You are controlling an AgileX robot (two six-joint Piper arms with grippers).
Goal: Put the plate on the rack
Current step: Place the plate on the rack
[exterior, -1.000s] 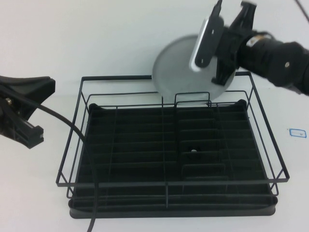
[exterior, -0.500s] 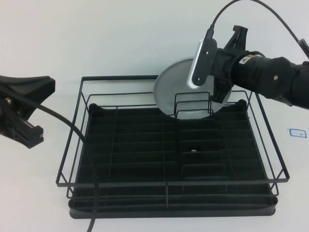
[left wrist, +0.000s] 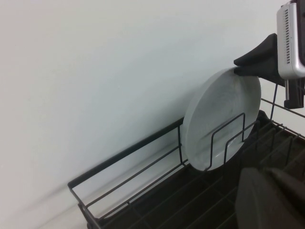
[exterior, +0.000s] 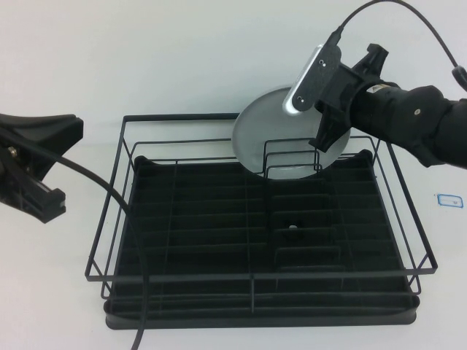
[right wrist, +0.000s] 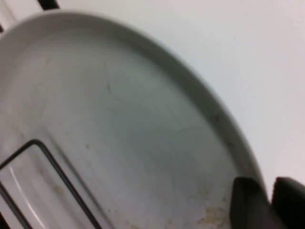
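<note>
The plate [exterior: 266,135] is pale grey-white and stands on edge at the back of the rack [exterior: 182,219], leaning behind two upright wire loops [exterior: 292,157]. My right gripper [exterior: 325,135] is at the plate's upper right rim, opening around it. In the right wrist view its two dark fingertips [right wrist: 248,200] straddle the rim of the plate [right wrist: 119,133]. The left wrist view shows the plate [left wrist: 219,119] upright in the rack [left wrist: 143,167], with the right gripper [left wrist: 252,62] at its top edge. My left gripper [exterior: 51,157] hangs shut and empty left of the rack.
A cable [exterior: 109,197] from the left arm drapes across the rack's left side. A small blue-edged label [exterior: 449,198] lies on the white table right of the rack. The rack's ribbed black tray [exterior: 219,240] holds nothing else.
The right gripper carried the plate down from above the rack's back rail into the rack behind the wire loops. In the last half second it tilted slightly up and right; the plate stayed put.
</note>
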